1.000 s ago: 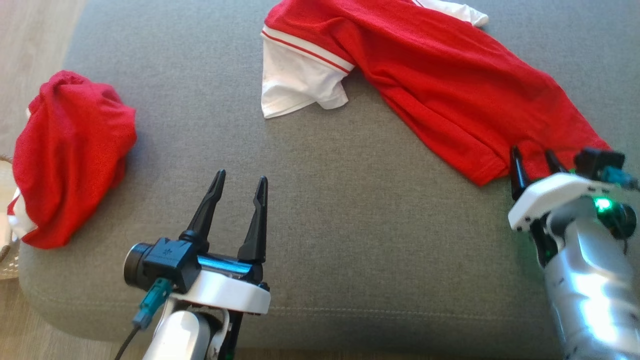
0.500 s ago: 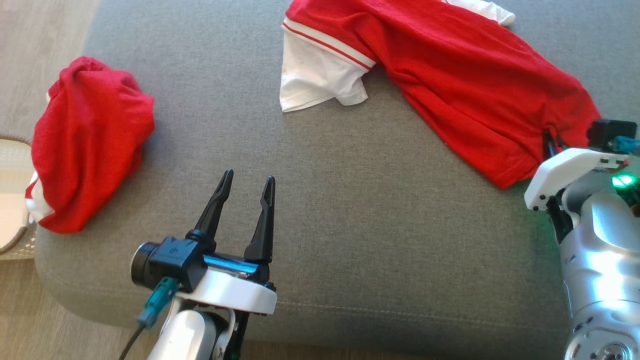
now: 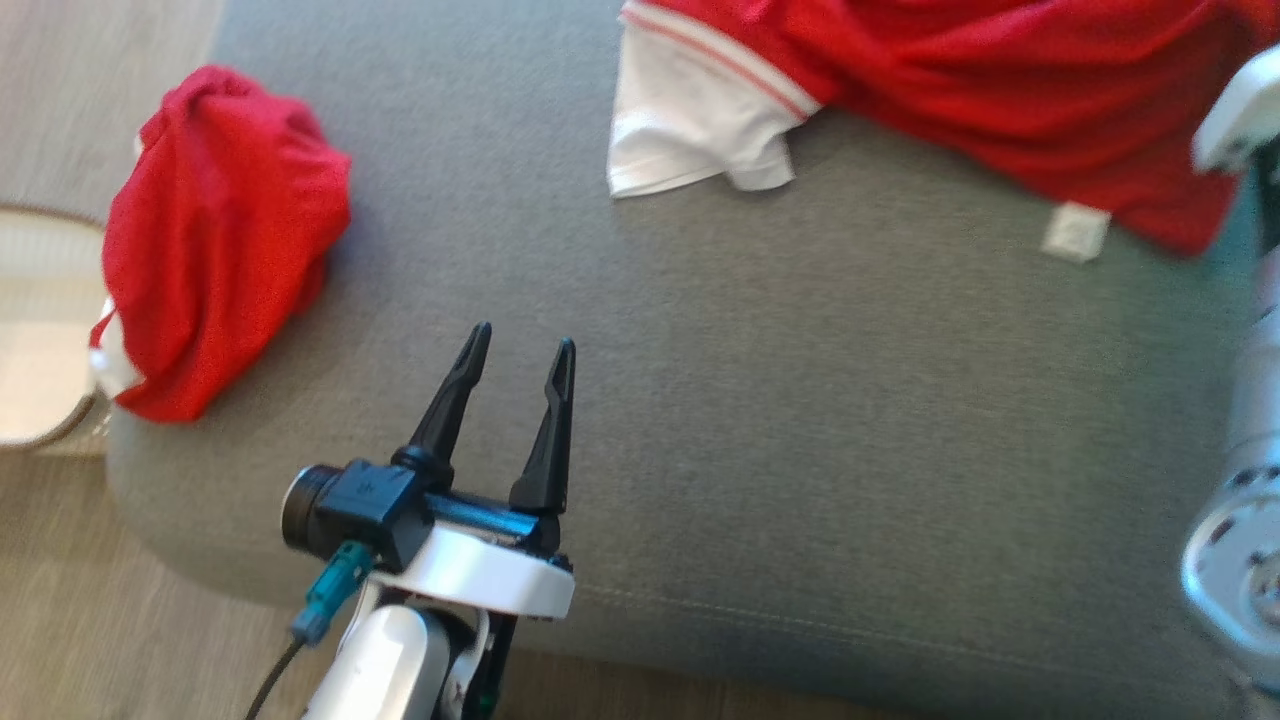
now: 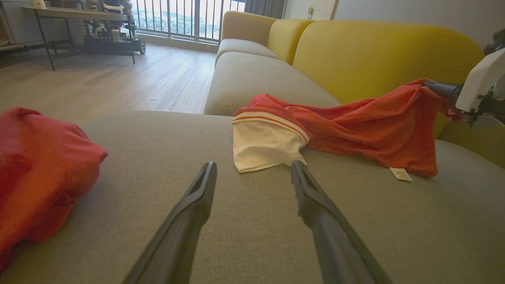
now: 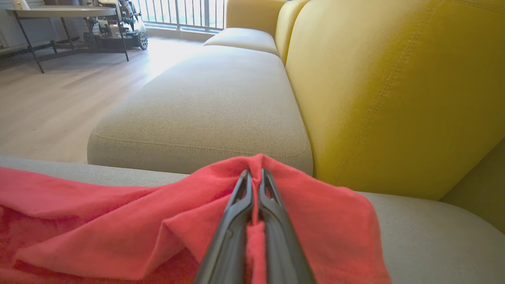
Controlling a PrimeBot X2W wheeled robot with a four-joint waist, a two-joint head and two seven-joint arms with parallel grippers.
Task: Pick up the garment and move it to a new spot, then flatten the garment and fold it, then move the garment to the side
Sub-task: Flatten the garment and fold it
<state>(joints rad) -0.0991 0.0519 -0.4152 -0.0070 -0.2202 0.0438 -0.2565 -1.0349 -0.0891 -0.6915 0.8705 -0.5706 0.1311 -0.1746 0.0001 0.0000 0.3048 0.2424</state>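
Observation:
The garment point(image 3: 1000, 90) is a red shirt with white sleeves, stretched across the far right of the grey seat cushion point(image 3: 750, 420). One white sleeve point(image 3: 690, 130) lies flat. In the right wrist view my right gripper point(image 5: 254, 173) is shut on a pinched ridge of the garment point(image 5: 118, 221). From the left wrist view, that right gripper point(image 4: 434, 86) holds the red cloth point(image 4: 355, 118) lifted above the cushion, and a white label point(image 4: 400, 174) hangs at the hem. My left gripper point(image 3: 525, 337) hovers open over the cushion's front, holding nothing.
A second red bundle point(image 3: 220, 240) lies at the cushion's left end, beside a pale round basket point(image 3: 40, 330) on the wood floor. The yellow backrest point(image 5: 394, 79) rises behind the garment. More grey cushions point(image 5: 205, 106) run on beyond.
The right gripper shut on the garment's hem and raised it, so the cloth bunched and its white label now shows. The head camera has shifted. The left gripper stays open in place.

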